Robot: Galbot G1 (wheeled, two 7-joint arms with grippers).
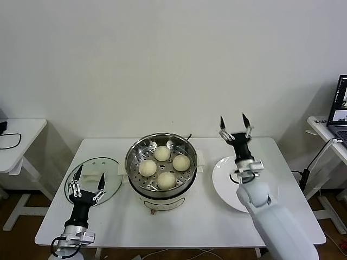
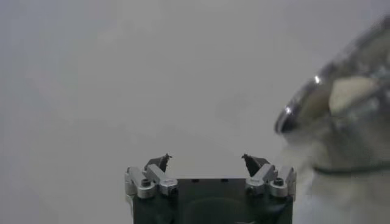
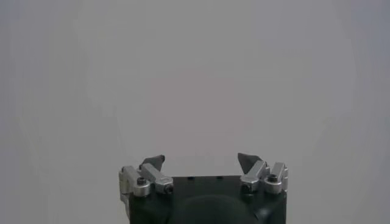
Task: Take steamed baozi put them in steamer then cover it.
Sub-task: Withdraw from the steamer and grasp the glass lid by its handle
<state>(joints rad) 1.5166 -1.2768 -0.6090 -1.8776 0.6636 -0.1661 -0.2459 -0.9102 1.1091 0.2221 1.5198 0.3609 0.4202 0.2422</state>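
Beyond my spread left pincer (image 1: 87, 178) lies the glass lid (image 1: 93, 177), slippery and breakable, best taken by its handle. Right of it, the steamer (image 1: 161, 162) holds four soft baozi (image 1: 162, 153); my right pincer (image 1: 235, 125) hangs open, empty.

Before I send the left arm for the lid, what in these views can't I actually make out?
- Glass lid: head view, near part hidden by the open left tool; whether it touches is unclear. Absent from the left wrist view.
- Steamer: head view shows four baozi inside; below the tray is hidden. Left wrist view shows only a blurred, edge-cut part of it.
- Plate: partly covered by the right arm.
- Right tool: open; its wrist view shows only blank wall.
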